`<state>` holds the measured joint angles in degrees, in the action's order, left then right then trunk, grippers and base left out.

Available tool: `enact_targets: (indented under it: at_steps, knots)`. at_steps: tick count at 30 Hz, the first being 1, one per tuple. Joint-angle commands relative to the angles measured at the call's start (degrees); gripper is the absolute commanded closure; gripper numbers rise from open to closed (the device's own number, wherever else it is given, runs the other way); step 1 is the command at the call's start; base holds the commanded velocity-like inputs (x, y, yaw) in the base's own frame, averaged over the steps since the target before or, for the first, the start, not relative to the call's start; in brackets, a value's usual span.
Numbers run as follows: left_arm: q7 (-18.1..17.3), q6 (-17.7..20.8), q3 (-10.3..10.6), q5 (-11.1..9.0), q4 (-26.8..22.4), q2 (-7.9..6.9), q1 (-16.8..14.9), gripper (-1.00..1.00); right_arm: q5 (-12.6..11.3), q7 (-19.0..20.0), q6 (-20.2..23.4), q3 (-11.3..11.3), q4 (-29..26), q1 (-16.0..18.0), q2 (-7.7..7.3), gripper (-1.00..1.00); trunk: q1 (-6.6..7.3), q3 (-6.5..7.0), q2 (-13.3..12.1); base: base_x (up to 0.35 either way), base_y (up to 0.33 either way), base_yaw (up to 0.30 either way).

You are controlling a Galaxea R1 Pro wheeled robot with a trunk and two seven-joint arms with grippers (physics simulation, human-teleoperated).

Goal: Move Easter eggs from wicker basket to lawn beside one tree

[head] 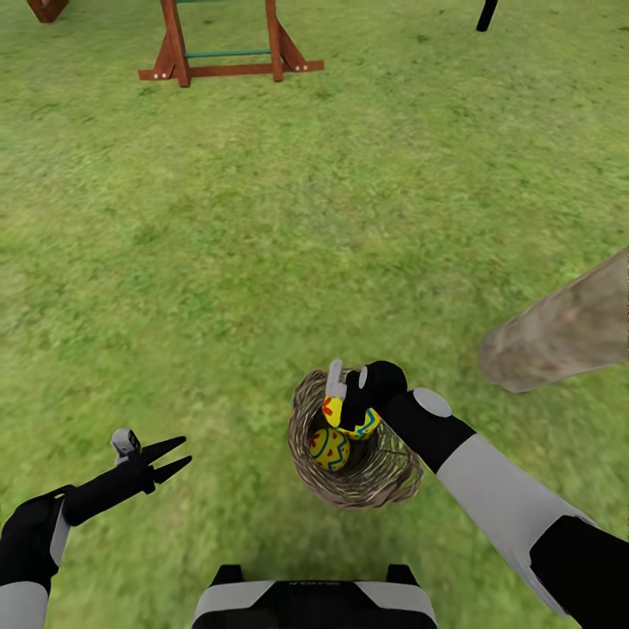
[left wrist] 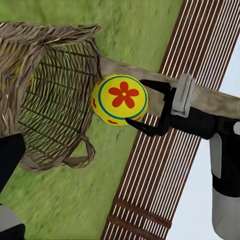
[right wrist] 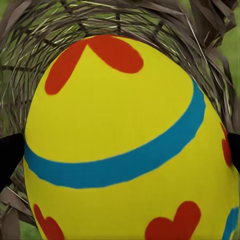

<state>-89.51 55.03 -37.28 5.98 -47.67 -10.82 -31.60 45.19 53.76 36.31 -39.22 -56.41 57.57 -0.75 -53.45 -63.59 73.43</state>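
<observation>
The wicker basket [head: 384,476] stands on the lawn [head: 262,262] just in front of me. My right gripper [head: 351,404] is shut on a yellow Easter egg [head: 360,426] with a red flower [left wrist: 117,97], held at the basket's mouth [left wrist: 55,95]. In the right wrist view this egg [right wrist: 120,135] sits between the two dark fingertips [right wrist: 7,155], wicker behind it. A second egg [head: 329,449] lies inside the basket. My left gripper [head: 170,459] hangs open and empty above the grass, left of the basket. A pale tree [head: 563,336] trunk rises to the basket's right.
A wooden play set [head: 227,52] stands far ahead on the grass. A brown slatted fence [left wrist: 195,45] runs behind the tree trunk [left wrist: 222,100]. Open grass lies between the basket and the trunk.
</observation>
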Motion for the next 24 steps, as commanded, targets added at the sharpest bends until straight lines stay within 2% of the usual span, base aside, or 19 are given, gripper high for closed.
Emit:
enact_targets:
  at_steps: [1,9,12,16,18,21,24]
  knots:
    - [-0.5,0.6,-0.2,0.6,0.0,0.02,0.0,-1.00,0.4,0.3,0.2,-0.2,-0.1,0.0,-0.04,1.00,0.22,0.16,-0.4,0.000,0.000,0.000]
    - [-0.5,0.6,-0.2,0.6,0.0,0.01,0.0,-1.00,0.6,0.7,0.3,-0.2,-1.3,-0.1,-0.12,1.00,1.98,1.59,-3.6,0.000,0.000,0.000]
    - [-0.5,0.6,-0.2,0.6,0.0,0.01,0.0,-1.00,0.8,2.1,0.3,-0.2,-2.8,-0.1,-1.29,1.00,2.64,2.13,-4.8,0.000,0.000,0.000]
    - [-0.5,0.6,-0.2,0.6,0.0,0.01,0.0,-1.00,0.7,3.0,0.4,-0.2,-3.2,-0.1,-1.70,1.00,3.52,2.85,-6.4,0.000,0.000,0.000]
    - [-0.5,0.6,-0.2,0.6,0.0,0.00,0.0,-1.00,0.8,3.0,2.6,-0.1,-4.0,-0.1,-1.90,1.00,3.96,3.21,-7.2,0.000,0.000,0.000]
    - [-0.5,0.6,-0.2,0.6,0.0,0.01,0.0,-1.00,0.8,3.5,3.4,-0.1,-5.8,-0.1,-3.05,1.00,4.62,3.75,-8.4,0.000,0.000,0.000]
    - [-0.5,0.6,-0.2,0.6,0.0,-0.01,0.0,-1.00,0.7,3.8,3.5,-0.1,-6.0,-0.1,-3.19,1.00,4.62,3.75,-8.4,0.000,0.000,0.000]
